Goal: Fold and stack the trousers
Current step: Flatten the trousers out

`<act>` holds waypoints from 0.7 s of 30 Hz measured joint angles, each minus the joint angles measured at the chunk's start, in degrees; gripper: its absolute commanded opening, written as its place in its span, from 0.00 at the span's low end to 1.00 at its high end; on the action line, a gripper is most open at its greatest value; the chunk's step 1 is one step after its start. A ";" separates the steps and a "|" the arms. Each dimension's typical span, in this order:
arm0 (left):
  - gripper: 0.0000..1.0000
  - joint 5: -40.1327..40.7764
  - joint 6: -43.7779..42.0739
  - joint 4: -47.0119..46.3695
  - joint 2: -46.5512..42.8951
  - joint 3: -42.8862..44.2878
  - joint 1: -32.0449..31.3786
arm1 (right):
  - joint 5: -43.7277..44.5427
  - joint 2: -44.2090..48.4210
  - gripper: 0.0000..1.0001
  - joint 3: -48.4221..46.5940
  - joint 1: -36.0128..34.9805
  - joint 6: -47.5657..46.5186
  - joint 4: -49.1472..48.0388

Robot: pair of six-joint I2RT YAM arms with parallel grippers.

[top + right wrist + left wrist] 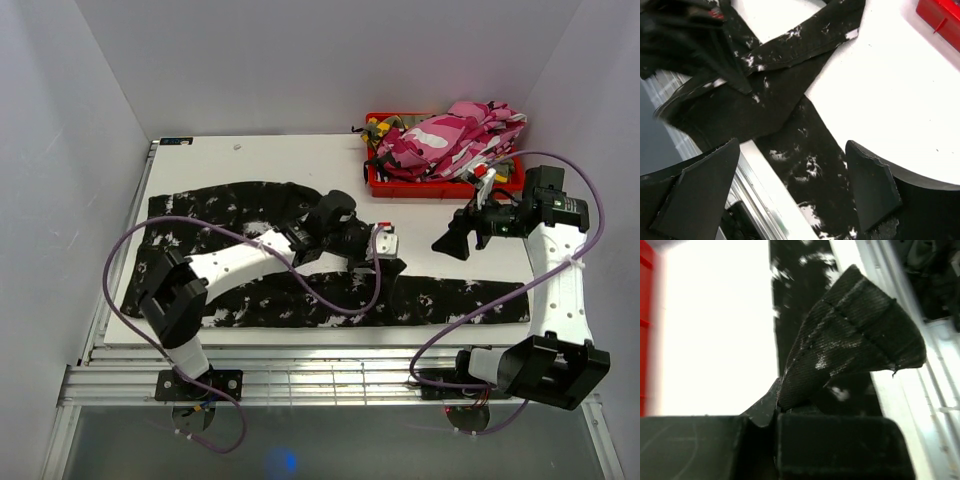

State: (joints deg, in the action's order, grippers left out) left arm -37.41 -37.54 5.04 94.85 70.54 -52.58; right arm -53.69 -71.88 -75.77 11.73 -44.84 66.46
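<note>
The black trousers (220, 205), splotched with white, are spread across the white surface (300, 160); one leg is laid toward the far left, the other is stretched along the near edge toward the right; near the middle a bunched fold of them is pinched in the left hand (386, 256), its jaws closed tight on the cloth; just to the right, the right hand (455, 244) is held above the surface, its jaws spread wide with nothing gripped, the near leg lying below; in the far right corner a red bin (372, 182) is heaped with pink-white camouflage trousers (455, 138).
</note>
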 measured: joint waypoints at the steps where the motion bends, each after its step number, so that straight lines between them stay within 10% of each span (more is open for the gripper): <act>1: 0.00 -1.81 2.10 2.97 1.84 2.05 0.85 | 0.44 1.09 0.92 0.72 0.02 -1.16 0.11; 21: 0.08 -12.85 32.06 24.61 26.21 32.68 7.78 | 1.03 11.78 0.90 15.45 -0.24 -0.20 -6.62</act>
State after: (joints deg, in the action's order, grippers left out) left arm -50.26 -5.48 29.65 121.05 103.22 -44.80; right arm -52.66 -60.10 -60.31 11.49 -45.04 59.83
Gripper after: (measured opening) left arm 0.091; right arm 0.903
